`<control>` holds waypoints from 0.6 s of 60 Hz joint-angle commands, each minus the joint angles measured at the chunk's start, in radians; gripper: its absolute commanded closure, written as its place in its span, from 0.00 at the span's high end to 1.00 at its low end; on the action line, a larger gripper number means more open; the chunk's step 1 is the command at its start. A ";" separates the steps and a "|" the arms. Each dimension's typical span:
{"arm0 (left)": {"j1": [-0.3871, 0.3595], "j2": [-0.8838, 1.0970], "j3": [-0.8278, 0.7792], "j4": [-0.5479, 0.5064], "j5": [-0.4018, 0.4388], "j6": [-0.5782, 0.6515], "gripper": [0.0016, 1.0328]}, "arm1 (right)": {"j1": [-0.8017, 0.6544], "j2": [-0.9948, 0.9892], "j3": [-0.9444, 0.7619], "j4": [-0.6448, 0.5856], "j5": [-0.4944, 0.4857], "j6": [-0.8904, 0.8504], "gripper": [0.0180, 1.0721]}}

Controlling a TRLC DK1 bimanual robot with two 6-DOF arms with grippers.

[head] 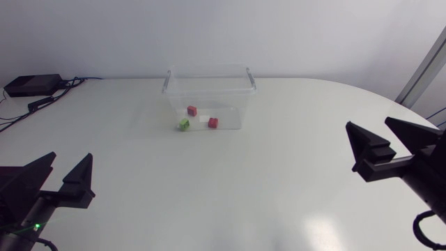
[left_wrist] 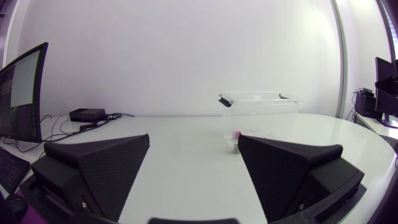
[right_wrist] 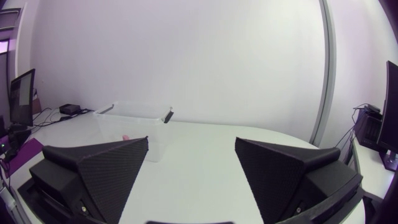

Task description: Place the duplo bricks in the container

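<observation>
left tool spread apart | right tool spread apart | clear container holds red brick, second red brick | green brick at its near wall, in or out unclear

Clear plastic container at the white table's far middle holds a far red brick, a nearer red brick and a green brick; black left gripper and black right gripper near, fingers apart

Both end effectors splayed, empty
</observation>
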 commanded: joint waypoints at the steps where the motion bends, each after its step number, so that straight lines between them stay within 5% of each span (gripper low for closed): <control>1: 0.007 -0.006 -0.018 0.011 0.001 -0.024 0.96 | -0.036 -0.040 -0.058 0.033 -0.014 -0.012 0.96; 36: 0.007 0.002 -0.019 0.016 -0.002 -0.018 0.96 | -0.300 -0.308 -0.369 0.118 -0.141 -0.021 0.96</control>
